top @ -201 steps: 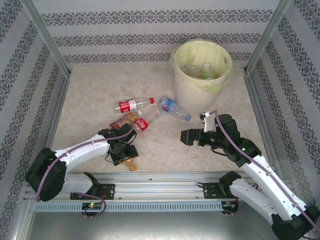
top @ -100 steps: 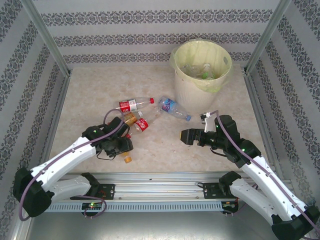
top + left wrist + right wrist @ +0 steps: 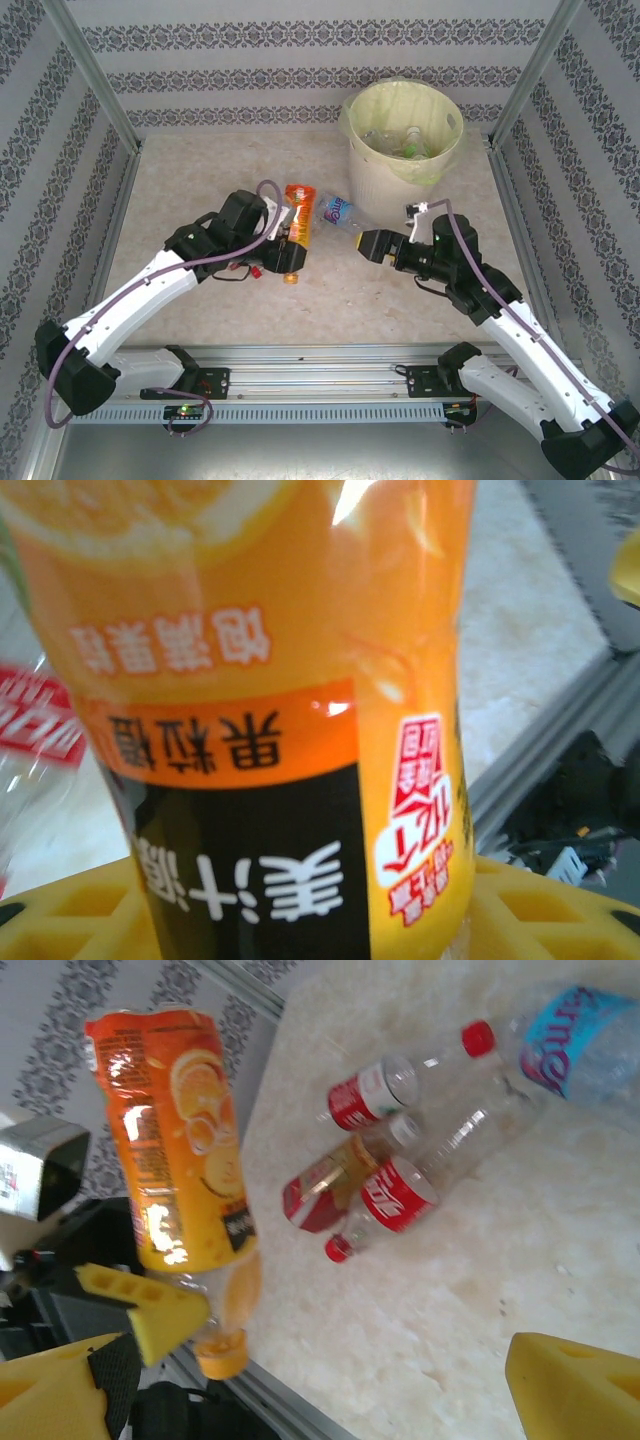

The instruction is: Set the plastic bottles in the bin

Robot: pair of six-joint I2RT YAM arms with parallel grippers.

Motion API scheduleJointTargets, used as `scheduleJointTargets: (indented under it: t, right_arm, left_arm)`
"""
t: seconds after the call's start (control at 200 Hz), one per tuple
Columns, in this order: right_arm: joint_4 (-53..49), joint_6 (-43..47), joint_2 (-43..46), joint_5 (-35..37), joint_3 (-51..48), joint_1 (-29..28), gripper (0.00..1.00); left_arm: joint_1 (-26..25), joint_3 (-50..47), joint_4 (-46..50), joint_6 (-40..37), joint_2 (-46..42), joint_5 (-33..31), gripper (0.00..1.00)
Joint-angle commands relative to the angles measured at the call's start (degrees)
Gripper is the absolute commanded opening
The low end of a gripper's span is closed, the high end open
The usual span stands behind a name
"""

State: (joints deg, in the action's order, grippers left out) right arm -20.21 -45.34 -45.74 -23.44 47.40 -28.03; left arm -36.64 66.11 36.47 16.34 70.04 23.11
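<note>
**Orange bottle in the left hand, cap toward the near edge**
Left hand (image 3: 282, 251) is clenched low on the orange bottle (image 3: 298, 222), which hangs above the tabletop (image 3: 200, 180). Its long axis runs near-to-far, base toward the bin (image 3: 382, 190). It looks light, thin-walled and slick; gripping by the stiffer neck is judged safest. Right hand (image 3: 368, 243) is released and empty.

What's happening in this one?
The left arm holds an orange bottle up off the table, jaws shut round it, cap end lowest. The right arm holds nothing; its jaws stand open near a blue-label bottle. Three red-label bottles also lie on the table. The bin at the far right already has several bottles in it.
</note>
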Motion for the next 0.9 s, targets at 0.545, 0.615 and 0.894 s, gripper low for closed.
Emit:
scheduleJointTargets:
  t: [0.545, 0.615, 0.894]
  right_arm:
    - [0.32, 1.17, -7.89, 3.47, 13.89, -0.26, 0.95]
    - [-0.01, 1.46, -8.78, 4.02, 14.72, -0.27, 0.95]
    - [1.14, 1.54, -12.23, 3.31, 16.16, -0.79, 0.9]
  left_arm:
    - [-3.72, 0.8, -24.33, -12.12, 9.31, 22.68, 0.59]
    - [-4.04, 0.41, -24.77, -12.08, 9.47, 23.37, 0.59]
    - [-5.71, -1.05, -26.08, -11.77, 9.11, 23.48, 0.59]
